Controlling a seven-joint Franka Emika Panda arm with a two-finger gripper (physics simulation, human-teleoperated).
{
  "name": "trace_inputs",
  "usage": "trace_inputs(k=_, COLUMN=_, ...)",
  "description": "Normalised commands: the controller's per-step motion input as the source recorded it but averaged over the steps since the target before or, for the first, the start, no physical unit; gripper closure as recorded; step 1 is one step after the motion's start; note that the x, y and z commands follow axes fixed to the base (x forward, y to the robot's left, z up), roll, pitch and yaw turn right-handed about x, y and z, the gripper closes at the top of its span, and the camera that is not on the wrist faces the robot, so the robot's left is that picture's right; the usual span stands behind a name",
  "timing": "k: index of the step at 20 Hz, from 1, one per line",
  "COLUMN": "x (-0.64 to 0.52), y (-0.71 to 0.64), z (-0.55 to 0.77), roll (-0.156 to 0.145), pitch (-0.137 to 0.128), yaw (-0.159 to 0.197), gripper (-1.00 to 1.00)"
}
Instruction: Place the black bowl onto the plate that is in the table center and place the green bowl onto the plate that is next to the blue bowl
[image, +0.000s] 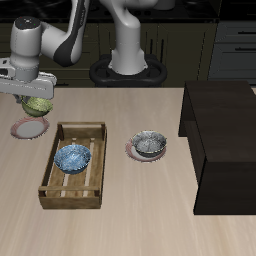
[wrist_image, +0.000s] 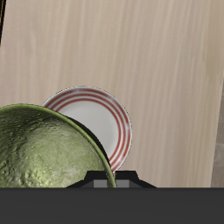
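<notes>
Hanging in the tool (image: 37, 97), the green bowl (image: 38, 104) is gripped above one red-rimmed plate (image: 29, 128) near the worktop's (image: 140, 215) edge. One blue bowl (image: 73, 156) sits in the wooden tray (image: 50, 168) at the plate's four o'clock. One black bowl (image: 150, 146) rests on a second plate (image: 131, 152) at three o'clock. Two plates, three bowls.
</notes>
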Motion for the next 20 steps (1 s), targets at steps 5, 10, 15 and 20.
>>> trace_inputs(k=5, x=0.09, y=0.03, z=-0.12, roll=-0.004, pitch=0.02, yaw=0.006, gripper=1.0)
trace_inputs(k=10, x=0.14, y=0.1, z=-0.03, roll=0.002, pitch=0.007, yaw=0.009, gripper=1.0)
trace_inputs(k=15, x=0.1, y=0.08, z=-0.04, roll=0.008, pitch=0.008, yaw=0.003, gripper=1.0)
trace_inputs(k=20, x=0.06, y=-0.04, z=-0.02, roll=-0.017, pitch=0.001, yaw=-0.002, gripper=1.0)
